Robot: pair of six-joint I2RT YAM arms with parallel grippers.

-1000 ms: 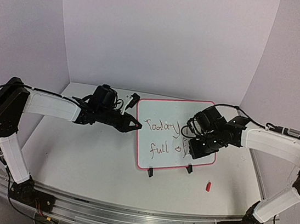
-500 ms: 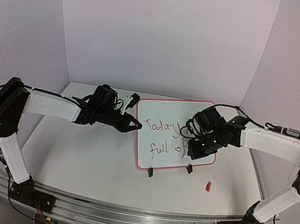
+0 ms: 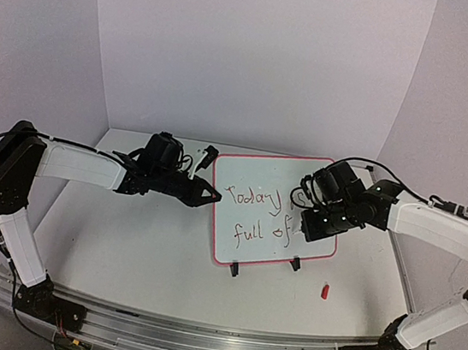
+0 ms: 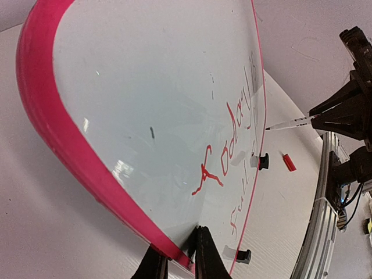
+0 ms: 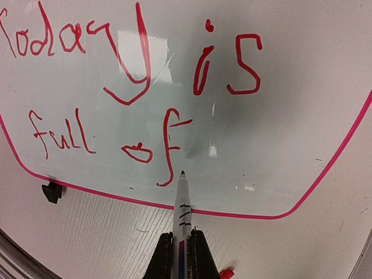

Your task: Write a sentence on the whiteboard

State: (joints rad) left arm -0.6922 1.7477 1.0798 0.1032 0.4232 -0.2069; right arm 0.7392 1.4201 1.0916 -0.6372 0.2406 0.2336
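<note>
The right gripper (image 5: 181, 241) is clamped on a marker (image 5: 182, 203), which stands out straight between its two fingers with the tip forward. The tip sits over the lower right part of the whiteboard (image 3: 251, 173), just right of the foot of the last letter written. Whether it presses on the surface or hangs just off it cannot be told. In the top view this gripper hangs over the whiteboard's right edge, its arm reaching in from that side.

The left gripper (image 4: 179, 251) is closed on the whiteboard itself, pinching the pink-red frame at the board's left edge, roughly at mid height. Its arm stretches away to the left of the board.

The whiteboard stands tilted back near the middle of the table (image 3: 138, 249), propped on a stand whose two black feet (image 3: 234, 270) show just below its lower edge. The sentence (image 5: 142, 70) is in red marker in two lines: "Today is" across the upper part of the board and "full of" beneath it, starting near the left frame and ending short of the lower right corner.

A small red cap (image 3: 324, 290) lies on the table just off the whiteboard's lower right corner, on the near side, apart from the stand.
</note>
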